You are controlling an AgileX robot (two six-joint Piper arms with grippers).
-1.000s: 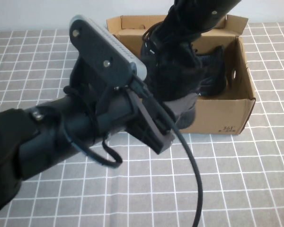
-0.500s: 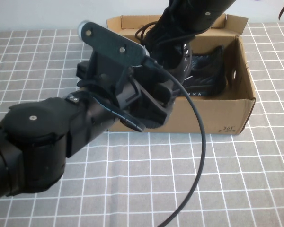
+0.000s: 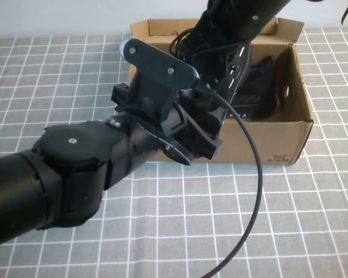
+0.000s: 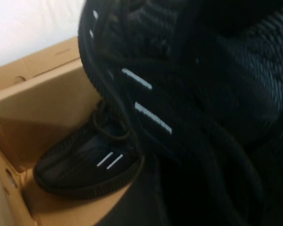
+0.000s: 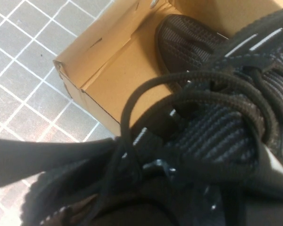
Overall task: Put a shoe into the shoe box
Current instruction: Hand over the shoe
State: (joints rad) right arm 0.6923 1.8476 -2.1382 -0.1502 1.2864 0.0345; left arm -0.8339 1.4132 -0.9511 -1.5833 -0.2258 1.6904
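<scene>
Shoe (image 3: 235, 66): black knit-mesh sneaker, black laces, short white dashes on its side; held tilted above the open shoe box (image 3: 281, 136), over its left-hand part, arms crowded around it; loose laces hang from it (image 5: 146, 108); second look-alike sneaker (image 3: 261, 87) lies flat inside the box toward its right wall, white dashes on its flank (image 4: 92, 162); shoe box: brown corrugated cardboard, flap lid open at the far side, small black print at front right corner; stands on the tabletop (image 3: 290, 208).

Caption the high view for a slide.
Both arms crowd the shoe box: one shoe held above it, another shoe already lying inside.
</scene>
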